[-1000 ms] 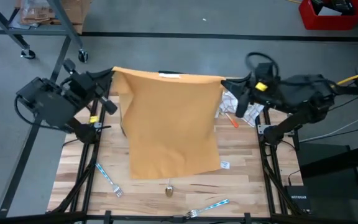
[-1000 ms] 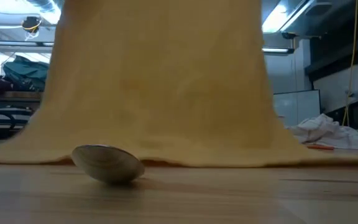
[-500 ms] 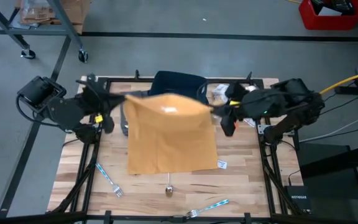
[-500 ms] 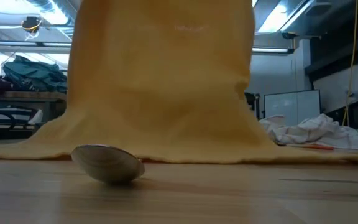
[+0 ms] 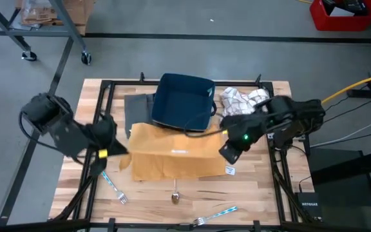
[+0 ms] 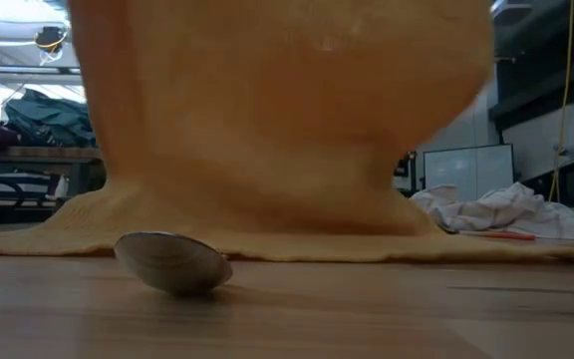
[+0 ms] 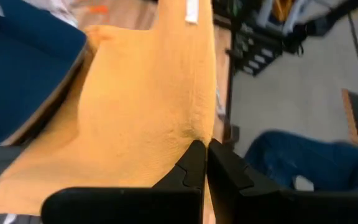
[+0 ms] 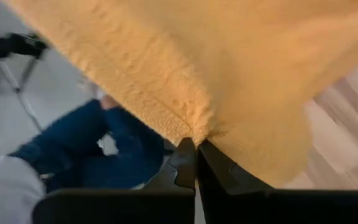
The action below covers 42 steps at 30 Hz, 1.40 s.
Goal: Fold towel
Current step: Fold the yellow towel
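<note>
The orange towel [image 5: 172,158] is doubled over itself on the wooden table [image 5: 256,193]. Its lower part lies flat, and its far edge is carried above it between my two grippers. My left gripper [image 5: 121,153] is shut on that edge's left corner and my right gripper [image 5: 228,152] on its right corner. In the low view the towel [image 6: 267,130] hangs as a wide curtain, its bottom spread on the tabletop behind a spoon [image 6: 172,263]. My left gripper pinches the towel's hemmed edge [image 7: 197,134] between its two shut fingers at the left corner, slanting downward. The cloth stretches away from the fingers toward the other arm, lifted off the table there. My right gripper pinches the towel's hemmed corner [image 8: 194,127] between its two shut fingers, slanting downward. The cloth puckers at the fingertips and hangs away from them, while the towel's lower part rests on the table.
A navy tray [image 5: 182,103] sits at the far middle beside a grey cloth [image 5: 137,109], with a white patterned cloth [image 5: 240,100] to its right. A spoon [image 5: 174,196] and two forks [image 5: 111,183] [image 5: 214,216] lie near the front edge.
Both grippers have swung from high over the far edge toward the near edge and downward, tipping to point down. They stayed shut. The towel's held far edge has come forward over its lower part, which stayed on the table, uncovering the navy tray.
</note>
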Tool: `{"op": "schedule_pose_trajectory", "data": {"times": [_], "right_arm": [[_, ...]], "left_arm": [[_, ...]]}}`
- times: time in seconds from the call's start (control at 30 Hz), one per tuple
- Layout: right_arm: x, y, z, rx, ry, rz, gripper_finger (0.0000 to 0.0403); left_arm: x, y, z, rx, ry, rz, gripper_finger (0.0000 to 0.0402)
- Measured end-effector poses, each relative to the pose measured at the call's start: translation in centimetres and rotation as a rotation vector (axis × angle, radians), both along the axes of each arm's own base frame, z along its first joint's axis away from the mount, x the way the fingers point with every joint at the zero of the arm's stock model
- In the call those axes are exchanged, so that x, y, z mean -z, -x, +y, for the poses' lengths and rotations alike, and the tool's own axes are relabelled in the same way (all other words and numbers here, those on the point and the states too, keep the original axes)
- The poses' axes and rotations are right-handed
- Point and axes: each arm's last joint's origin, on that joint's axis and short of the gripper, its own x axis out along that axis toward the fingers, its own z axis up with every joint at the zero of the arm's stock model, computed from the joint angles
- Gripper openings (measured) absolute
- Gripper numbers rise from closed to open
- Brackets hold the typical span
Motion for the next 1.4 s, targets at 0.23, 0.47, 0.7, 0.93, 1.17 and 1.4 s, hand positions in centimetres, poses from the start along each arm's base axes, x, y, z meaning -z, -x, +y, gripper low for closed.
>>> {"op": "schedule_pose_trajectory", "data": {"times": [0.23,0.47,0.7,0.93,1.17,1.4], "right_arm": [[3.8,-0.5,2.5,-0.048,0.036,0.151,0.0005],[6.4,-0.5,5.5,-0.061,-0.010,0.211,0.0005],[6.5,0.4,8.9,-0.117,-0.088,0.169,0.0005],[6.2,1.8,11.8,-0.117,-0.161,0.154,0.0005],[5.8,3.6,14.5,-0.104,-0.178,0.093,0.0005],[7.1,4.6,17.8,-0.105,-0.203,0.131,0.0005]], "left_arm": [[1.7,-1.7,-3.6,0.094,-0.073,0.065,0.0000],[4.2,-3.2,-7.6,0.132,-0.059,0.174,0.0000],[7.2,-4.5,-11.6,0.119,0.011,0.331,0.0000],[9.8,-5.3,-15.4,0.065,0.067,0.395,0.0000],[12.1,-6.3,-19.6,0.119,0.128,0.356,0.0000],[13.6,-7.1,-22.9,0.164,0.210,0.300,0.0000]]}}
